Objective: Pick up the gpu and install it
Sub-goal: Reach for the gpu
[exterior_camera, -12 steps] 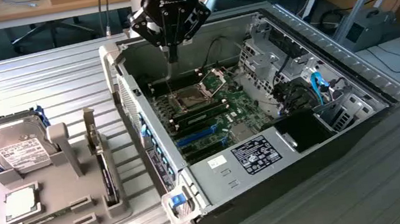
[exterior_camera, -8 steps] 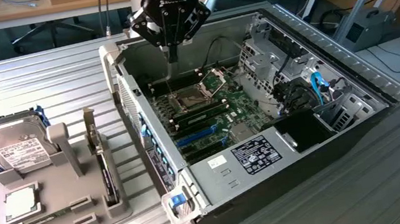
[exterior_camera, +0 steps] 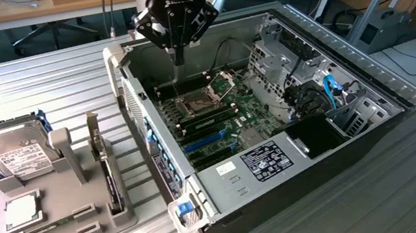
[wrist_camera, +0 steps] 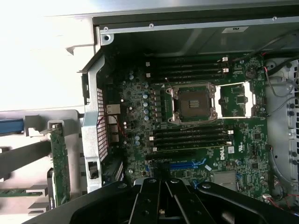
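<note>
gpu upright on edge in grey holder tray, exterior view's left, untouched | open computer case just beside tray | gripper over motherboard, pinched closed, empty, well apart from gpu | step: pick not begun | next likely needs: jaws parted, squared to card's thin edge

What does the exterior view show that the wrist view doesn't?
The exterior view brings the hard drive, the labelled power supply and blue cables. The wrist view brings white lettering on the motherboard. Both share the processor socket, the gpu standing in its grey holder, and the shut gripper above the open case.
</note>
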You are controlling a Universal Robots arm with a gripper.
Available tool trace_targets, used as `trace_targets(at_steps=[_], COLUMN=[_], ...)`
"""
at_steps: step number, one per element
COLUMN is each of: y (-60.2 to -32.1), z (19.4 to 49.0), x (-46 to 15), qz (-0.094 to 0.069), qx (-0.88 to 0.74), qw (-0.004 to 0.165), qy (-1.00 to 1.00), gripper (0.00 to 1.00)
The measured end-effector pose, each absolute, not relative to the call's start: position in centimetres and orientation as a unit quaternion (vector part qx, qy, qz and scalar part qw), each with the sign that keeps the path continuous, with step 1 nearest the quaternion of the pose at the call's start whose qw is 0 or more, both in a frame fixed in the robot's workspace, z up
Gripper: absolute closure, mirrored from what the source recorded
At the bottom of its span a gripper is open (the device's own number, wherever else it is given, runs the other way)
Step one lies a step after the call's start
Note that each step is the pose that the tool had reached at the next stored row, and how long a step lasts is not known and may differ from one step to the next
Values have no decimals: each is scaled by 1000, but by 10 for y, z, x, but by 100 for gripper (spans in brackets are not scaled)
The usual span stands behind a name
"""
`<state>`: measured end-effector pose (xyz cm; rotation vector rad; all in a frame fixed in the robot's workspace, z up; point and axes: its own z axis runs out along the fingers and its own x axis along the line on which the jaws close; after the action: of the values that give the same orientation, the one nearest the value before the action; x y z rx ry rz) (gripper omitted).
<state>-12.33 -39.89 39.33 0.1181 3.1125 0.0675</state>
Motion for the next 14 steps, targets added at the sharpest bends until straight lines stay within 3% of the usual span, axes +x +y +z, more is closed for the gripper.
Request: trace_targets(at_steps=[14], y=[-399], z=[393], x=[-127], qz=[22], qx=[38], qw=[13], qy=[999], gripper=[89])
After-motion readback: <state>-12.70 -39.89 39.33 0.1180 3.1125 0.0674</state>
